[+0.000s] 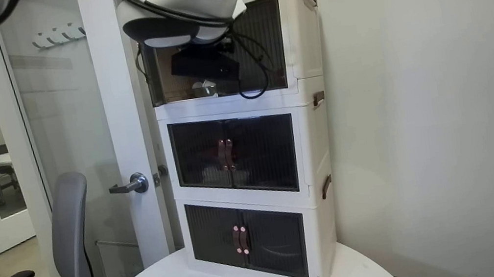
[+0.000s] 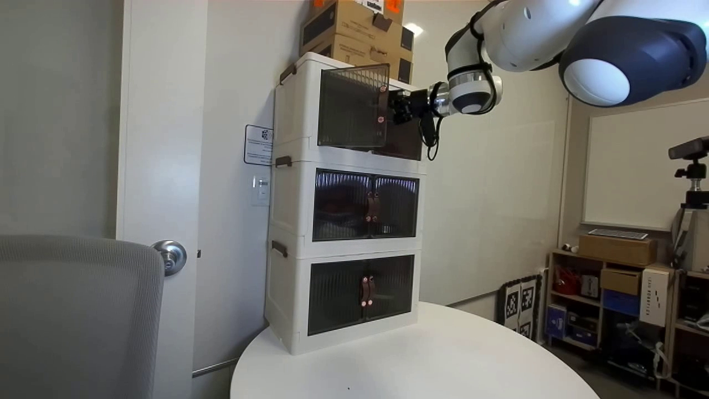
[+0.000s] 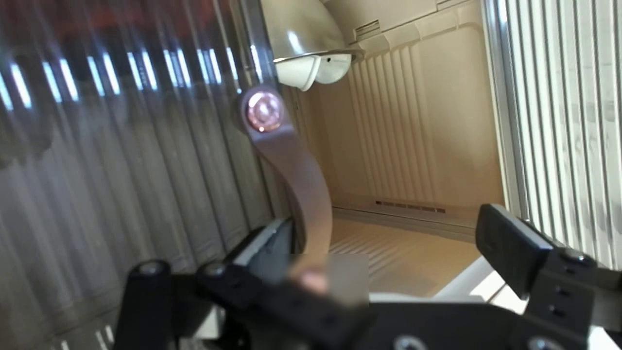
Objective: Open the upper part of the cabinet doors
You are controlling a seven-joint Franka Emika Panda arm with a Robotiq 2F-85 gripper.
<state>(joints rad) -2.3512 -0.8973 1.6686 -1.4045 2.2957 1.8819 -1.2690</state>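
The cabinet (image 1: 318, 147) is a white stack of three tiers. On its top tier, a dark see-through door (image 2: 354, 105) is swung outward in an exterior view. Its partner (image 1: 269, 45) looks flush with the frame. The wrist view stands upside down: that flush door's ribbed panel (image 3: 121, 170) fills the left, and the swung door (image 3: 559, 121) shows at right. Between my open gripper's fingers (image 3: 505, 238) curves a coppery strap handle (image 3: 316, 194), close beside the left finger; touching, I cannot tell. The gripper (image 3: 388, 221) is partly hidden by the arm or door in the exterior views.
A metal bowl (image 3: 311, 29) with white things sits inside the top tier. Cardboard boxes (image 2: 354, 39) are stacked on the cabinet. A cable (image 1: 262, 76) loops below the wrist. The lower tiers' doors (image 2: 365, 205) are closed. A wall (image 1: 416, 82) runs beside the cabinet.
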